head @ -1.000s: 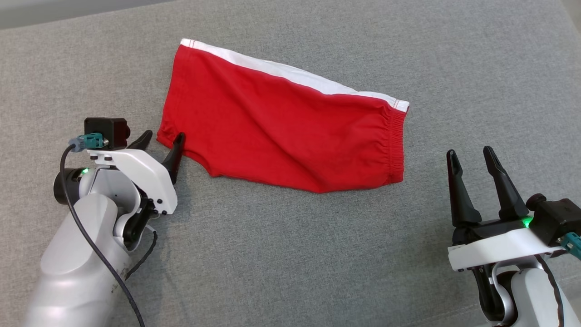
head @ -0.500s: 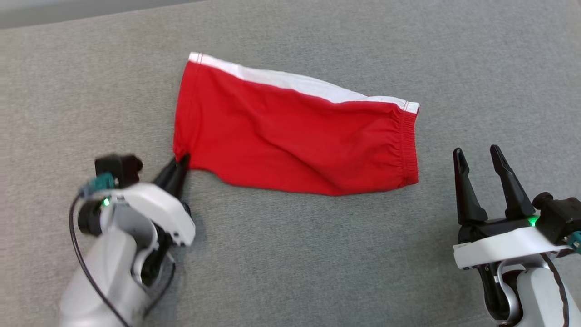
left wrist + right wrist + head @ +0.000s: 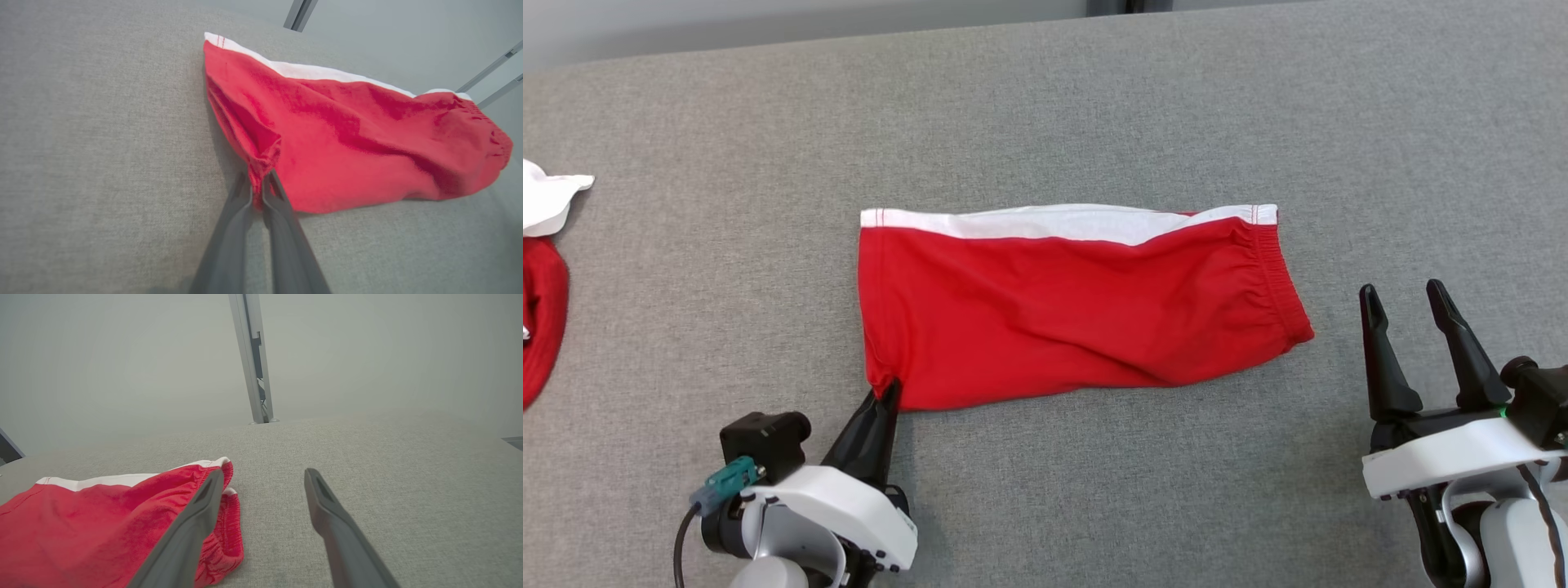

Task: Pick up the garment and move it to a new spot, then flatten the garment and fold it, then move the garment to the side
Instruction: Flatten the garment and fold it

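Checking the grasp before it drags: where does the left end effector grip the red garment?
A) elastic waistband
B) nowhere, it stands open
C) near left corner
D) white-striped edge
C: the left end effector is shut on the red garment at its near left corner, where the cloth bunches.

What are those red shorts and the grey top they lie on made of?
Shorts: seemingly a soft knit, cotton-like and matte. The cloth creases limply, with a gathered elastic waistband and a white stripe. Grey top: looks like woven fabric, matte and heathered, with a fine visible weave. What lies beneath it I cannot tell.
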Available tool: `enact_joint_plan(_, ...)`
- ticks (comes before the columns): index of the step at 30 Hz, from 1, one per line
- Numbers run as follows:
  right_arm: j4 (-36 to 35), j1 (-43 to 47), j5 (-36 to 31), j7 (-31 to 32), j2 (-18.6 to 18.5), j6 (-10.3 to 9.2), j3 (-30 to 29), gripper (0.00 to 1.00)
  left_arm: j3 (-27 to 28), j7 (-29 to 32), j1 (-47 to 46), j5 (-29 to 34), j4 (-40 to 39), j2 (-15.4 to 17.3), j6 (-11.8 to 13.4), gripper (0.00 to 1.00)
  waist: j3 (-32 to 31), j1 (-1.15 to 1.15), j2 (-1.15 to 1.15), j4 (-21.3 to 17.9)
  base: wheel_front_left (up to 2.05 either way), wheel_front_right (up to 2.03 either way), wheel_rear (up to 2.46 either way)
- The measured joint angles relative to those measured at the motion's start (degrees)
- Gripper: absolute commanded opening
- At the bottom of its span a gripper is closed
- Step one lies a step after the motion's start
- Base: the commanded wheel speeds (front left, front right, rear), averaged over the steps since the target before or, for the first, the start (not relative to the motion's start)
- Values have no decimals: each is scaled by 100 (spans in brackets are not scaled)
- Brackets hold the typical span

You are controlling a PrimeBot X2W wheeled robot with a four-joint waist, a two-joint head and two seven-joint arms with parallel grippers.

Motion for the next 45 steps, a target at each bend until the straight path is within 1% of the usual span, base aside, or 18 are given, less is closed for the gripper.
enact_joint_plan(2,-14,37,0,52,-1,0,-4,100,-14,73,102,-2,-175,10,42,0,-30,0,0,21,0,0,0)
enact_joint_plan(4,-18,74,2,100,-1,0,-11,100,-24,73,168,-3,-294,19,59,65,-65,0,0,28,0,0,0)
enact_joint_plan(5,-15,75,10,122,-1,0,-10,100,-15,53,189,-11,-328,21,70,100,-84,0,0,26,0,0,0)
enact_joint_plan(8,-31,87,1,178,7,0,-9,100,100,-330,210,82,-421,43,143,100,-155,0,0,5,0,0,0)
enact_joint_plan(10,-79,89,-47,198,8,0,-34,100,202,-721,212,162,-486,21,157,100,-206,0,0,-14,0,0,0)
enact_joint_plan(12,-142,89,-133,222,16,0,-81,100,286,-1074,200,382,-510,48,247,100,-258,0,0,-21,0,0,0)
enact_joint_plan(15,-216,89,-226,277,34,0,-125,100,433,-1315,102,705,-545,121,348,100,-346,0,0,-17,0,0,0)
enact_joint_plan(19,-282,99,-307,376,51,0,-142,100,649,-1393,15,1026,-635,252,442,100,-484,0,0,2,0,0,0)
enact_joint_plan(23,-289,190,-320,458,53,0,-135,100,839,-1412,-15,1224,-645,434,436,100,-625,0,0,16,0,0,0)
enact_joint_plan(28,-247,218,-346,533,38,0,-124,100,957,-1419,121,1262,-584,581,392,100,-747,0,0,20,0,0,0)
enact_joint_plan(39,-79,196,-294,635,43,0,-170,100,939,-1419,190,1261,-643,572,401,100,-708,0,0,82,0,0,0)
enact_joint_plan(45,474,-237,-172,755,60,0,88,100,845,-1389,135,1241,-694,534,402,100,-599,0,0,140,0,0,0)
